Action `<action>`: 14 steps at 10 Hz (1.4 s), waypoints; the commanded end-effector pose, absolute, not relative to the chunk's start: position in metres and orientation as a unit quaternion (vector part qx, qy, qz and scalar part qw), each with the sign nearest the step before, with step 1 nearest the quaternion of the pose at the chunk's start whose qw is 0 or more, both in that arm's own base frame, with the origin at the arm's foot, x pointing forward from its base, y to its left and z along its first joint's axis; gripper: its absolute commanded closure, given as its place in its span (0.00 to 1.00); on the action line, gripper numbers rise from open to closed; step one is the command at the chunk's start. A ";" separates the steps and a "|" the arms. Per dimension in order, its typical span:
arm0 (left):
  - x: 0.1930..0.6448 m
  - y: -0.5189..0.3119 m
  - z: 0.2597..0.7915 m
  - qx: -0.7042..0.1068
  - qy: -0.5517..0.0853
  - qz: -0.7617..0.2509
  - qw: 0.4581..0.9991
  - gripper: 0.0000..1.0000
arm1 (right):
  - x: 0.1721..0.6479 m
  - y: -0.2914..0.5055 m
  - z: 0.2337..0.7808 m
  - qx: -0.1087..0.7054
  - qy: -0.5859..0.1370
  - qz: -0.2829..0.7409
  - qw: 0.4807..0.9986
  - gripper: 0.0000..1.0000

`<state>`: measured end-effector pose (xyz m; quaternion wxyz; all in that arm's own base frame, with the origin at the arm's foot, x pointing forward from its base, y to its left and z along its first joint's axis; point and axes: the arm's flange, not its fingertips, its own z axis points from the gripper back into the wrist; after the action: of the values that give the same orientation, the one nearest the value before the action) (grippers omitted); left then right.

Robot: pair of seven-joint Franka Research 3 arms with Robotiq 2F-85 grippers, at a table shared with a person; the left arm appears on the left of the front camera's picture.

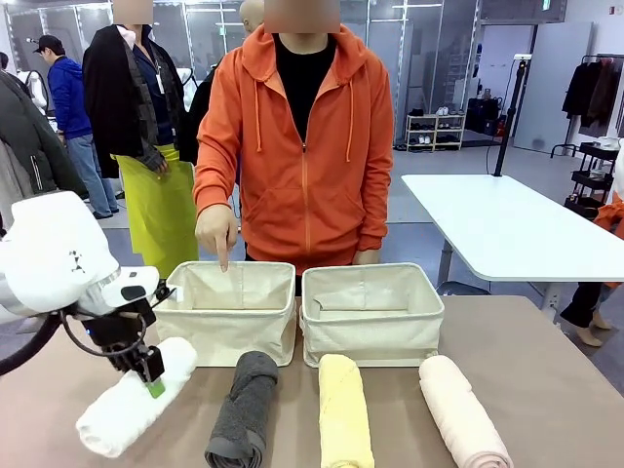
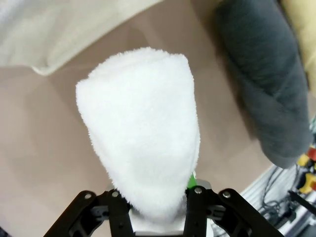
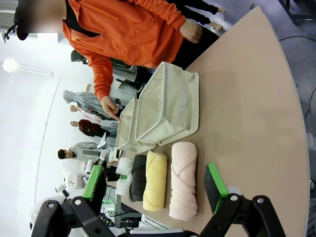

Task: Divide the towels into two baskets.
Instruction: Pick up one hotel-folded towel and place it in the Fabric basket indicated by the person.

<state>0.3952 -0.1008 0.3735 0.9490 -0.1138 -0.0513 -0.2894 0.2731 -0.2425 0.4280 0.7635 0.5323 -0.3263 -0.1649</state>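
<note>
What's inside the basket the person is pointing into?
Inside the left basket I can see bare cream back and side walls, with the person's hand pointing in from above. Its front wall covers the floor, so anything lying low at the bottom cannot be checked.

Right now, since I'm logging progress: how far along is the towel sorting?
Done: nothing yet; the left basket and right basket both look empty. In hand: the left claw is shut on the middle of the white towel, near the left basket, into which the person's hand points. Left: the grey towel, yellow towel and pink towel lie on the table before the baskets.
</note>
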 end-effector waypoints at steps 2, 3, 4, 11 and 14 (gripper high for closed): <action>0.372 -0.120 0.431 -0.050 -0.105 -0.460 0.880 0.60 | 0.271 -0.243 0.431 0.537 -0.329 -0.164 0.759 0.00; 0.371 -0.129 0.445 -0.002 -0.122 -0.527 0.841 0.60 | 0.271 -0.243 0.431 0.537 -0.329 -0.164 0.759 0.00; 0.376 -0.139 0.461 0.056 -0.137 -0.575 0.805 0.60 | 0.271 -0.243 0.431 0.537 -0.329 -0.164 0.759 0.00; 0.395 -0.185 0.512 0.101 -0.155 -0.679 0.711 0.60 | 0.271 -0.243 0.431 0.537 -0.329 -0.164 0.759 0.00; 0.403 -0.191 0.510 0.100 -0.153 -0.689 0.702 0.60 | 0.271 -0.243 0.431 0.537 -0.329 -0.164 0.759 0.00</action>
<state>0.4011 -0.1894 0.5073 0.7040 0.0986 -0.1504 -0.6871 0.2735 -0.2420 0.4281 0.7639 0.5323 -0.3258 -0.1643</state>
